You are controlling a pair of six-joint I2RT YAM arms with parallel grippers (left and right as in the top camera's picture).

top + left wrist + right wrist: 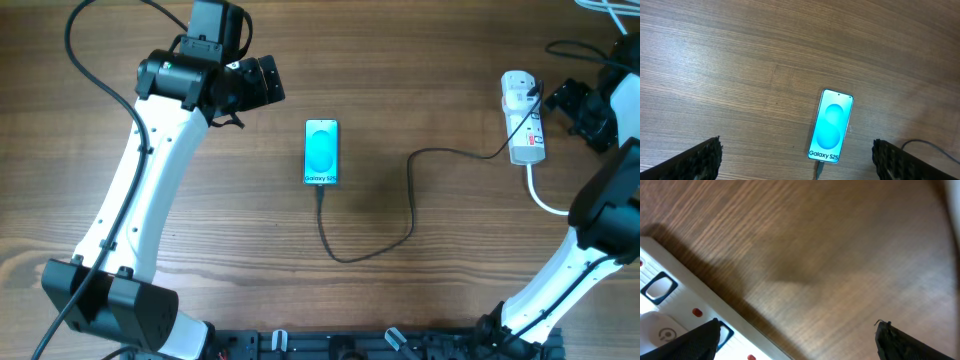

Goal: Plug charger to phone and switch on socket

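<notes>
The phone (321,152) lies flat mid-table, its cyan screen lit; in the left wrist view the phone (831,126) sits ahead of the fingers. The charger (411,200), a thin black cable, runs from the phone's lower short edge in a loop to the white socket (523,120) at the right. Its connector (818,170) sits at the phone's edge. My left gripper (270,85) hovers open up-left of the phone, nothing between its fingers (700,160). My right gripper (578,112) is open just right of the socket (670,322), whose blue-framed switches and red marks show beside the left finger (695,342).
A thick white cord (540,195) leaves the socket's near end toward the right arm's base. White cables lie at the far right corner (575,50). The wooden table (450,290) stretches bare around the cable loop.
</notes>
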